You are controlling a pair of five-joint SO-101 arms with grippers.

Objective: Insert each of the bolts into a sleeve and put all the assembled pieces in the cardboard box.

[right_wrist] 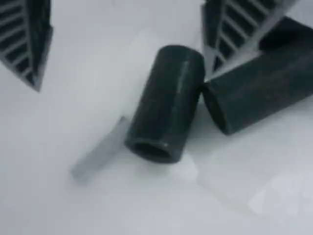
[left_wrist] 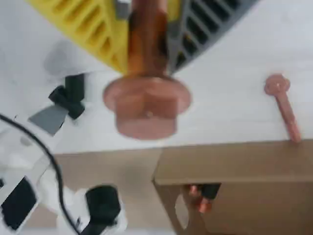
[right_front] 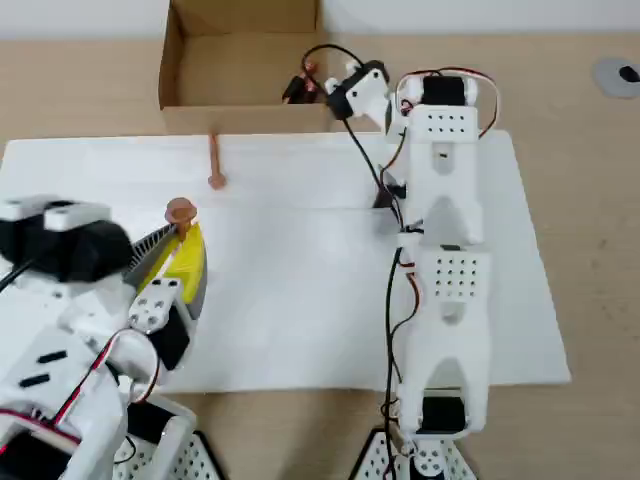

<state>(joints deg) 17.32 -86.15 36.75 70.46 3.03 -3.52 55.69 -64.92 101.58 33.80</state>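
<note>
My left gripper is shut on the shank of a copper bolt, whose head sticks out past the yellow and grey fingers above the white mat. A second copper bolt lies loose on the mat near the cardboard box. My right gripper stands open over a black sleeve that lies on the mat. A second black sleeve touches it, partly under one finger. An assembled piece rests inside the box.
The right arm stretches along the mat's right side towards the box, with cables beside it. A white mat covers the wooden table. A thin grey strip lies by the nearer sleeve.
</note>
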